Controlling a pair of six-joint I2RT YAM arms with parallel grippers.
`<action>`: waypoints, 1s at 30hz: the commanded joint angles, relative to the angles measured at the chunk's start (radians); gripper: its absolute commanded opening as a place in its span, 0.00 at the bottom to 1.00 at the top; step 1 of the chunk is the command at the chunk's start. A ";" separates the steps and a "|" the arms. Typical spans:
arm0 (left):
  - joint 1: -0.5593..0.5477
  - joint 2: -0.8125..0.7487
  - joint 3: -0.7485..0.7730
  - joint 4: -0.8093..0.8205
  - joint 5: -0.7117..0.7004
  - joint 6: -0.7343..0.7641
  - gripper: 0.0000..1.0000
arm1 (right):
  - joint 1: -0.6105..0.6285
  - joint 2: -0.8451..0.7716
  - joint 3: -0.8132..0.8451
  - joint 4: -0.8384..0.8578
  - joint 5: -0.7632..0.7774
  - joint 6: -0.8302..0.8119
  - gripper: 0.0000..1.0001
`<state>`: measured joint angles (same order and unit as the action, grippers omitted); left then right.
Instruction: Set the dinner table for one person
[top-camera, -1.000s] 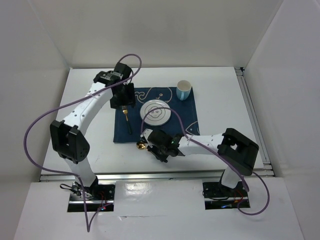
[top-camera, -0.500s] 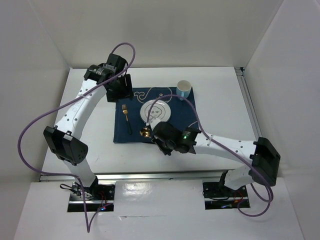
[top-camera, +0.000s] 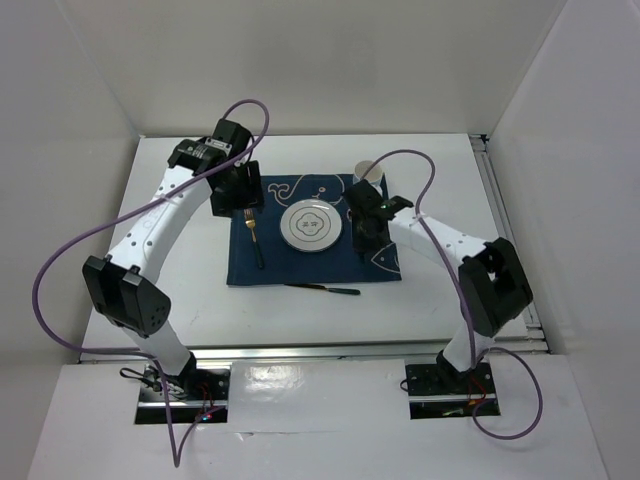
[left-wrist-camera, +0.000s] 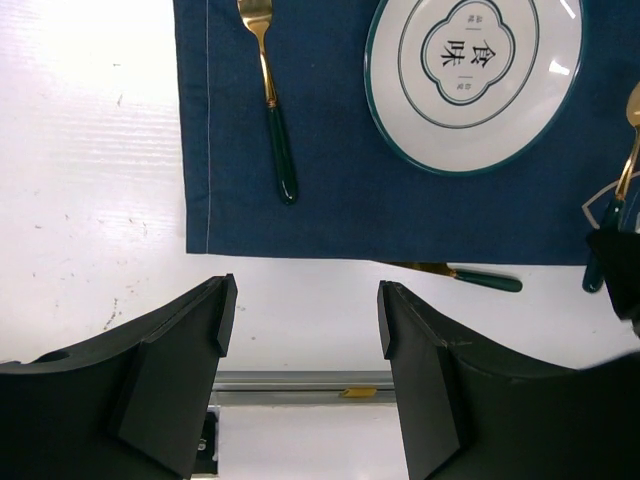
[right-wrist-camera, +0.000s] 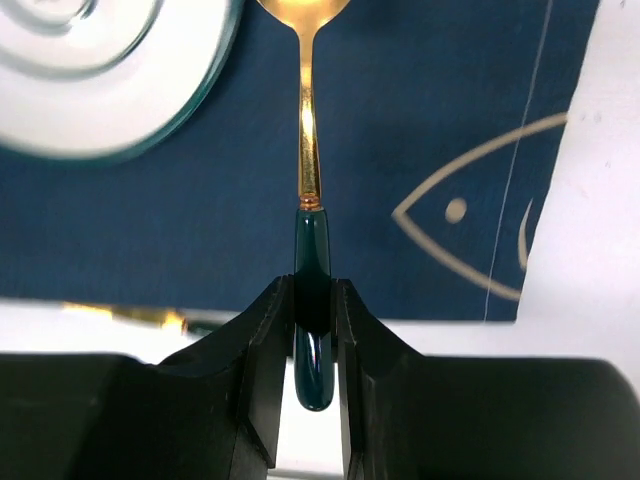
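White walls box in the white surface (top-camera: 400, 310), the table I'm setting. Overhead, a blue placemat (top-camera: 262, 268) lies at its middle, carrying a plate (top-camera: 312, 226) with a fork (top-camera: 254, 238) to its left. A cup (top-camera: 372, 176) sits at the far right corner, and a knife (top-camera: 322, 288) lies on bare surface just off the near hem. The left tool (top-camera: 235, 195) hangs by the mat's far left corner, the right tool (top-camera: 362, 235) just right of the plate.

From the left wrist, that tool gapes wide with nothing in it.

From the right wrist, the tool is clamped on the dark green handle of a gold spoon (right-wrist-camera: 308, 150), above the mat beside the plate.

I judge this the spoon-placing step. Next I'd lower it, lay it flat alongside the plate and release. The knife wants placing after that.
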<state>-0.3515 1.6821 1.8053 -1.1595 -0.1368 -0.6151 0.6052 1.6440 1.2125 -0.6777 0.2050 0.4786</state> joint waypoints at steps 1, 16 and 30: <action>0.017 -0.071 -0.023 0.024 0.017 -0.032 0.76 | -0.047 0.062 0.071 0.053 -0.062 0.020 0.07; 0.037 -0.081 -0.043 0.034 0.010 -0.005 0.76 | -0.065 0.162 0.101 0.125 -0.035 0.009 0.91; 0.037 -0.081 -0.043 0.034 0.019 -0.005 0.76 | 0.125 -0.124 -0.198 0.211 -0.217 -0.261 0.77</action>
<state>-0.3210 1.6382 1.7573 -1.1355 -0.1181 -0.6312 0.7010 1.5341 1.0512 -0.5102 0.0551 0.3069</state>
